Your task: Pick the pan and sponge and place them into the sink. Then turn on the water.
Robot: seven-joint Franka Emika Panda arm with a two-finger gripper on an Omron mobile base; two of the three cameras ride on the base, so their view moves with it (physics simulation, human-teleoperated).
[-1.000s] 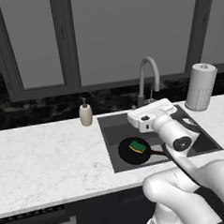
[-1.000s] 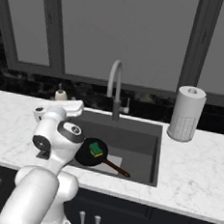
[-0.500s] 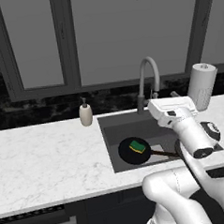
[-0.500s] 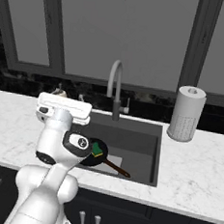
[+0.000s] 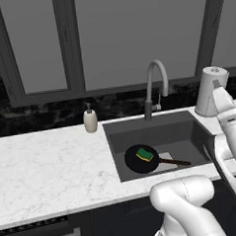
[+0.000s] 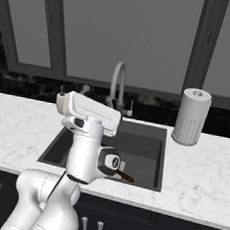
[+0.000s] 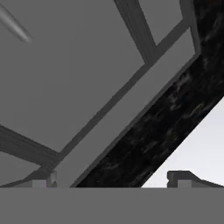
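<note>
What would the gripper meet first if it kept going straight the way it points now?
Judging by the hand view, the open gripper aims at the window frame above the black backsplash, so it would probably meet the frame first. Depth is unclear. Nothing nearer shows in that line.

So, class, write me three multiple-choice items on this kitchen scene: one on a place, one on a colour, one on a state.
1. Where is the sponge?
A. on the pan in the sink
B. beside the soap bottle
C. on the paper-towel roll

2. What colour is the sponge's top?
A. red
B. green
C. white

3. How is the faucet?
A. running hard
B. dripping into a cup
C. no stream visible

Answers: 1 A, it lies on the black pan inside the basin; 2 B, its upper face is green; 3 C, no water shows below the spout.
</note>
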